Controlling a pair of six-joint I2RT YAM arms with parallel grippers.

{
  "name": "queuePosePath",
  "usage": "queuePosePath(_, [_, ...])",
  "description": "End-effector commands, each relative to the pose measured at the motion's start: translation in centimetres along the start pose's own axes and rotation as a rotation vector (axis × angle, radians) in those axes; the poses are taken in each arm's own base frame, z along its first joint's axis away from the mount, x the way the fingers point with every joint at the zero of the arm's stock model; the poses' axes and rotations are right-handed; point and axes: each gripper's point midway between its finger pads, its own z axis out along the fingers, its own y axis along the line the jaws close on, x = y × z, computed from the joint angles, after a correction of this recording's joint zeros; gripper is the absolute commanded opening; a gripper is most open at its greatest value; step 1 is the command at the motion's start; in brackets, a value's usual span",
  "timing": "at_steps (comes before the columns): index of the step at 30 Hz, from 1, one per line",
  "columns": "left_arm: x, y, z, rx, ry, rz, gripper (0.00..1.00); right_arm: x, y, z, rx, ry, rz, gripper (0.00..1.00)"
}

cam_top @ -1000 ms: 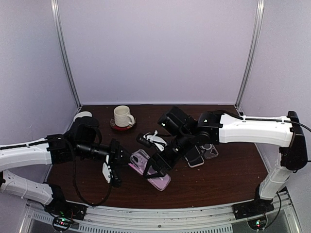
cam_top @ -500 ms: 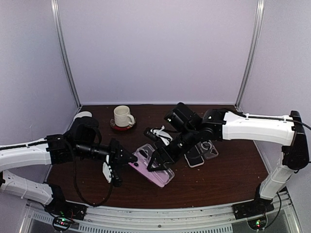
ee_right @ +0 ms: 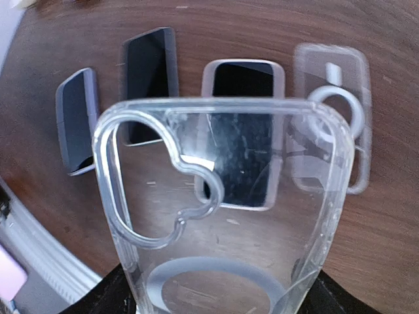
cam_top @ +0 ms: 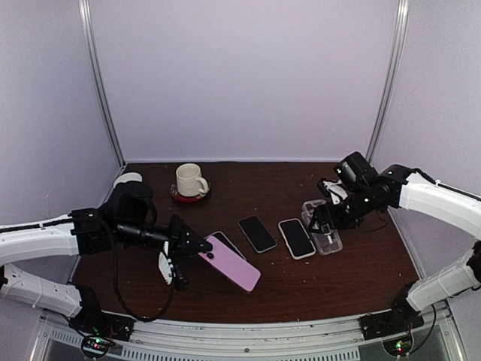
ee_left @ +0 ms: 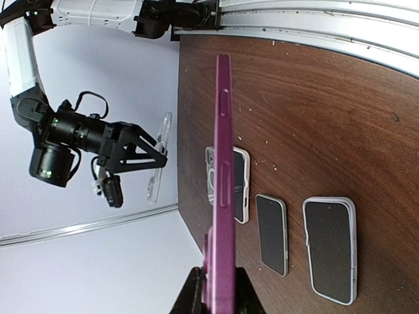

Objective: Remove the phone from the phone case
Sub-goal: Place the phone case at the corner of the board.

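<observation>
The dark wooden tabletop (cam_top: 361,271) fills the floor of the white-walled booth. The left arm (cam_top: 37,241) reaches in from the near left, and the right arm (cam_top: 443,199) comes in from the right side.

The left end effector (cam_top: 201,248) is pressed together on one end of the pink phone (cam_top: 234,267). The phone is bare, out of its case, and slants over the near middle of the tabletop. The left wrist view shows it edge-on between the fingers.

The right end effector (cam_top: 323,218) stands wide and pinches the clear case (ee_right: 216,216) by its lower end, above the right of the tabletop and well apart from the pink phone.

A cream mug (cam_top: 189,180) sits on a red coaster (cam_top: 188,198) at the back left. A dark phone (cam_top: 256,234), a cased phone (cam_top: 297,238) and an empty case (cam_top: 328,241) lie side by side mid-table.
</observation>
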Motion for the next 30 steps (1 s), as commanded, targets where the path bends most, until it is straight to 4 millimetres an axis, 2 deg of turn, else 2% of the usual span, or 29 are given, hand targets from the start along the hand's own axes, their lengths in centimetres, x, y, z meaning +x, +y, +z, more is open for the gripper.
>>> queuePosePath(1, [-0.5, 2.5, -0.8, -0.090, -0.012, 0.054, 0.00, 2.3, -10.0, -0.9, 0.317, 0.013, 0.170, 0.79])
queuePosePath(5, [-0.8, 2.6, -0.8, -0.093, -0.024, 0.057, 0.00, 3.9, -15.5, -0.3, 0.436, 0.044, 0.283, 0.78])
queuePosePath(9, [-1.1, 2.5, -0.8, -0.087, -0.032, 0.061, 0.00, 4.7, -19.7, -0.2, 0.533, 0.069, 0.361, 0.78])
queuePosePath(11, [-1.2, 2.5, -0.7, -0.086, -0.033, 0.063, 0.00, 4.7, -20.8, -0.1, 0.555, 0.073, 0.387, 0.80])
queuePosePath(17, [-1.6, 2.1, -0.5, -0.070, -0.043, 0.070, 0.00, 5.2, -22.4, 2.5, 0.544, 0.161, 0.409, 0.85])
queuePosePath(21, [-1.8, 2.0, -0.4, -0.065, -0.050, 0.075, 0.00, 5.3, -21.8, 4.4, 0.436, 0.196, 0.421, 0.85])
queuePosePath(23, [-1.9, 2.0, -0.4, -0.065, -0.054, 0.078, 0.00, 5.5, -21.9, 4.7, 0.435, 0.208, 0.421, 0.86])
queuePosePath(30, [-2.0, 1.9, -0.2, -0.059, -0.055, 0.079, 0.00, 6.1, -22.4, 4.7, 0.463, 0.220, 0.416, 0.97])
